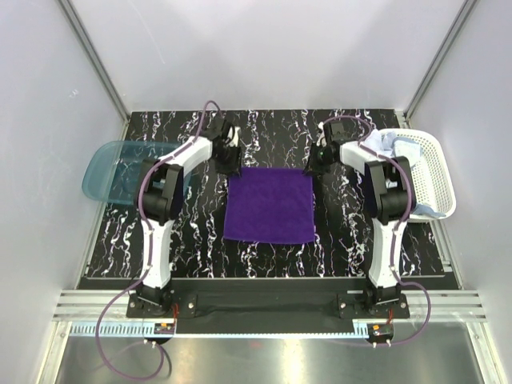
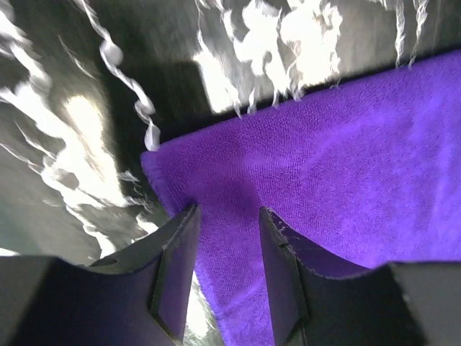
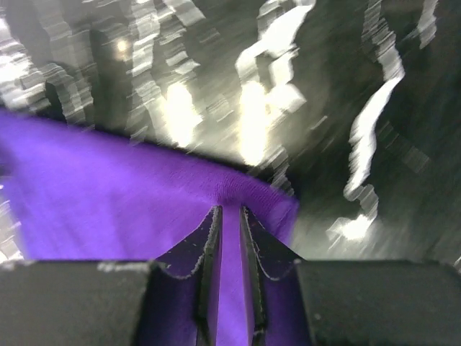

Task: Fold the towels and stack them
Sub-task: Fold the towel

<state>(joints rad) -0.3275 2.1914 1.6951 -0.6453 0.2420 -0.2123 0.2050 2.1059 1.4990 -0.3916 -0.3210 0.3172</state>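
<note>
The deep purple towel (image 1: 269,206) lies spread flat in the middle of the marbled table. My left gripper (image 1: 234,166) is at its far left corner. In the left wrist view the gripper (image 2: 228,209) is open, its fingers astride the towel's (image 2: 346,180) corner edge. My right gripper (image 1: 310,166) is at the far right corner. In the right wrist view it (image 3: 230,209) is shut on a pinched pucker of the towel (image 3: 108,194). The light blue towel (image 1: 398,146) lies crumpled in the basket. The white towel cannot be told apart there.
A white mesh basket (image 1: 442,172) stands at the right edge of the table. A translucent teal tray (image 1: 112,170) lies at the left edge, partly over the table side. Grey walls close in the back and both sides.
</note>
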